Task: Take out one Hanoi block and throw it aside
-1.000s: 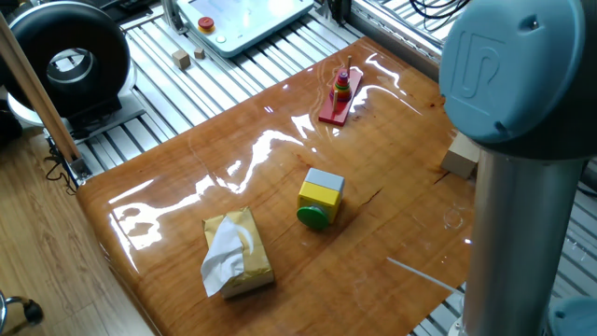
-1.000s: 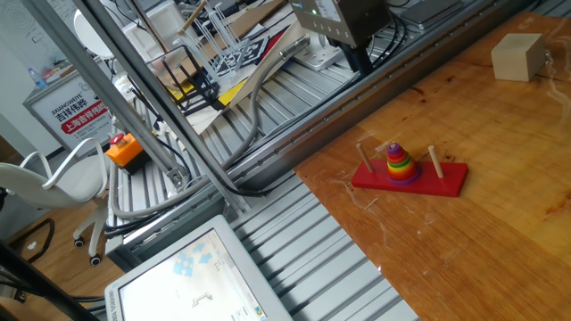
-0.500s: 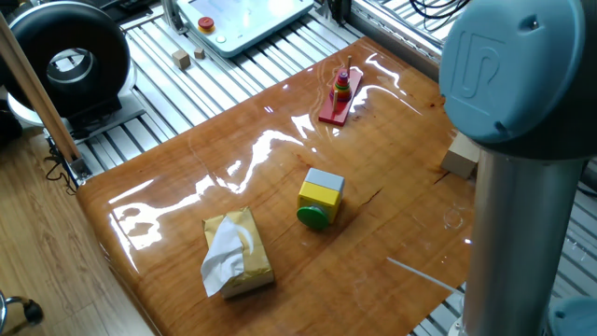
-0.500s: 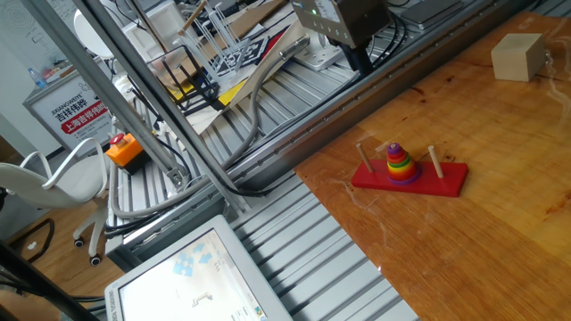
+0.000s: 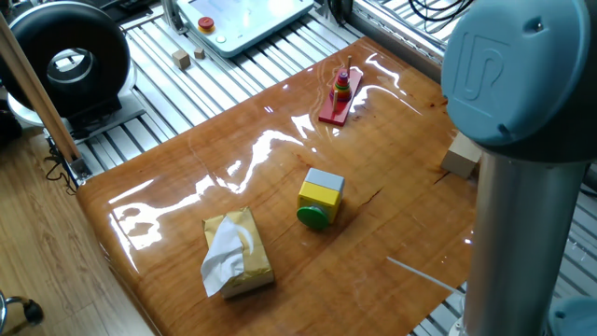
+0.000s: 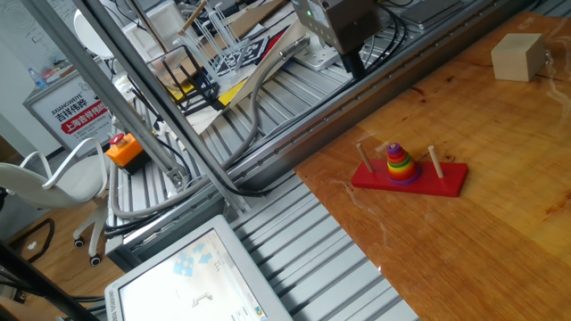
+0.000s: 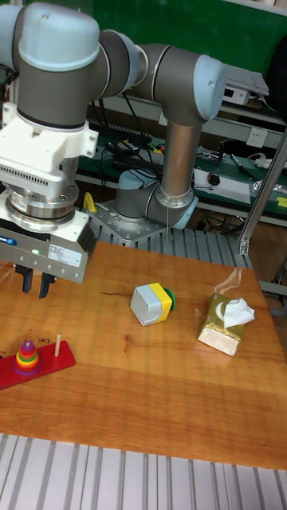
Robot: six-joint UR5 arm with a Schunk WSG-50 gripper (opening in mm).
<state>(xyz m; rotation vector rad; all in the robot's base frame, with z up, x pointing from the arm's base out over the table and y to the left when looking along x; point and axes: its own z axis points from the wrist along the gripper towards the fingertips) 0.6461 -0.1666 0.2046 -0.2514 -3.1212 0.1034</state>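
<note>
The Hanoi tower is a red base with three pegs and a cone of coloured rings on the middle peg. Its topmost piece, the tiny purple Hanoi block, sits on the stack; the tower also shows far off and at the left table edge. My gripper hangs above the table, up and behind the tower. It is open, with nothing between its dark fingers. In one fixed view the arm's column hides the gripper.
A yellow and grey cube with a green disc lies mid-table, with a gold tissue pack nearer the front corner. A pale wooden block sits near the far edge. Small wooden cubes lie on the metal slats beside the table.
The gripper has shifted slightly to the left in the other fixed view. The tower and the other objects have not moved.
</note>
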